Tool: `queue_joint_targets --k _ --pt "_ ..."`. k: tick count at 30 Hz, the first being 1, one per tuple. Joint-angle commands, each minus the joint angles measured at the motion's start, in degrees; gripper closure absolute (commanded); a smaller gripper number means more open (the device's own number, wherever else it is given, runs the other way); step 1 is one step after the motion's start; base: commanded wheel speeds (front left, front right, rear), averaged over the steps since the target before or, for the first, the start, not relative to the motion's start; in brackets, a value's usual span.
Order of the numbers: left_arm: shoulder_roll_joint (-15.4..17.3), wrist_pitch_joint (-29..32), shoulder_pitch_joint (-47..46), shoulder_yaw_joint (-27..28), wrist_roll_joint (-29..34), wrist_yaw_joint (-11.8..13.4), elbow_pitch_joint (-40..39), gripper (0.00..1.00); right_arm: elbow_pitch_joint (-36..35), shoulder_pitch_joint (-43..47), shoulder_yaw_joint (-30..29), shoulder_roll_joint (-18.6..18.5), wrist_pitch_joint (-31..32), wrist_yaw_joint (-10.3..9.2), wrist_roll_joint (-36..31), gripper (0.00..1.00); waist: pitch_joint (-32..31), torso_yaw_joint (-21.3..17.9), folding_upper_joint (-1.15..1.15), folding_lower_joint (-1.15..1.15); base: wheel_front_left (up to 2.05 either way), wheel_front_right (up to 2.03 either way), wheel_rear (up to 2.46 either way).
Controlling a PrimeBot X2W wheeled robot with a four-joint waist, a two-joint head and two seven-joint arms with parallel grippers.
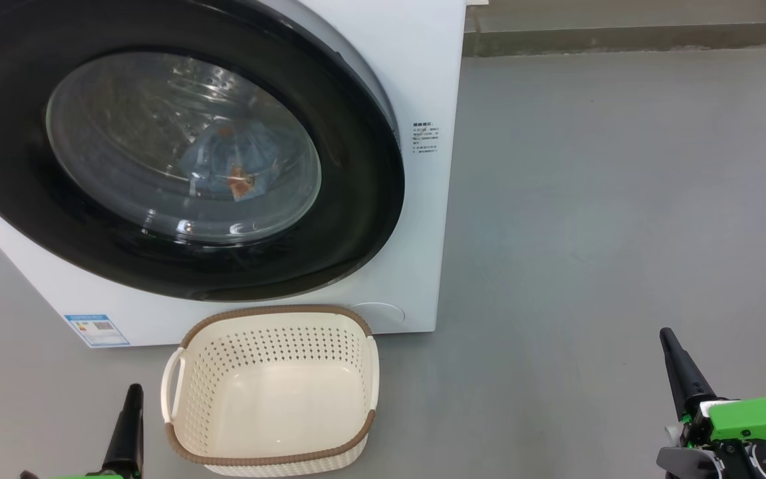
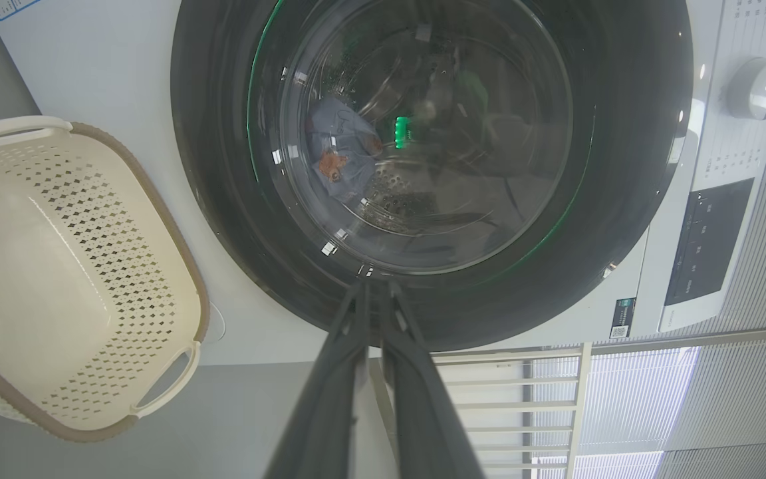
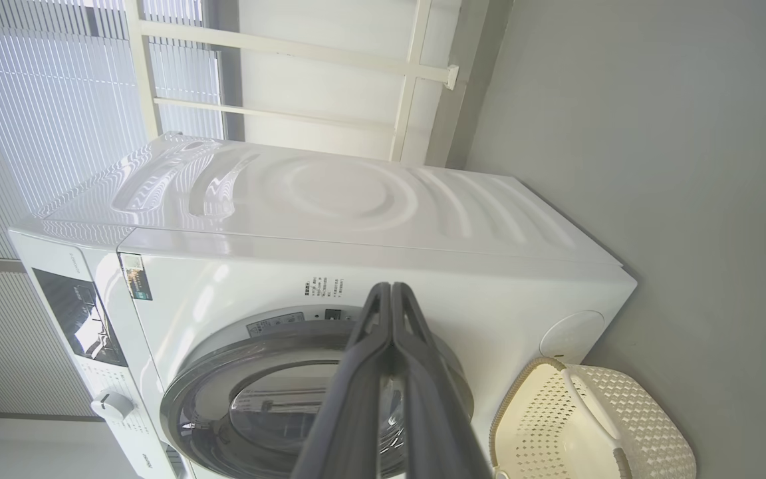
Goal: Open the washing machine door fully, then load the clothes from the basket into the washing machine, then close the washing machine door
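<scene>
L gripper (image 1: 134, 396) & R gripper (image 1: 667, 338) low, near, fingers up, both pinched closed, empty, flanking cream perforated plastic basket (image 1: 270, 460).

A: What lies underfoot?
B: A grey floor (image 1: 589, 199), smooth and faintly mottled. A darker skirting (image 1: 622, 41) runs along its far edge.
A: And further back?
B: Blinds (image 3: 44, 100) with fine pale slats, bright with daylight. One part of them looks greyer and dimmer.
A: Anything before them?
B: A white frame (image 3: 290, 50) of slim bars, long rails crossed by shorter ones.
A: Does the frame touch the blinds?
B: That cannot be told. It stands just in front of them, and the light comes through between its bars.
</scene>
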Motion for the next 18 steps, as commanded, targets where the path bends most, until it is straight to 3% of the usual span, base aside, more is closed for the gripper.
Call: queue_joint_targets --k 1,10,18 --pt "0.59 0.39 -2.83 1.84 -1.43 0.02 -1.87 1.0 -1.77 -2.64 0.86 -0.28 0.43 0.02 1.35 1.0 0.0 0.04 0.0 0.0 0.0 0.0 0.0" --pt "0.11 1.9 -3.56 2.05 -6.68 0.02 -2.17 1.0 -2.08 -2.99 -0.18 0.06 1.94 0.01 6.41 1.0 0.01 0.49 0.0 0.0 0.0 0.0 0.0" --pt "0.11 1.89 -3.56 2.04 -6.68 0.02 -2.17 1.0 -2.07 -3.0 -0.25 0.11 2.0 0.01 6.34 1.0 0.01 0.49 0.0 0.0 0.0 0.0 0.0"
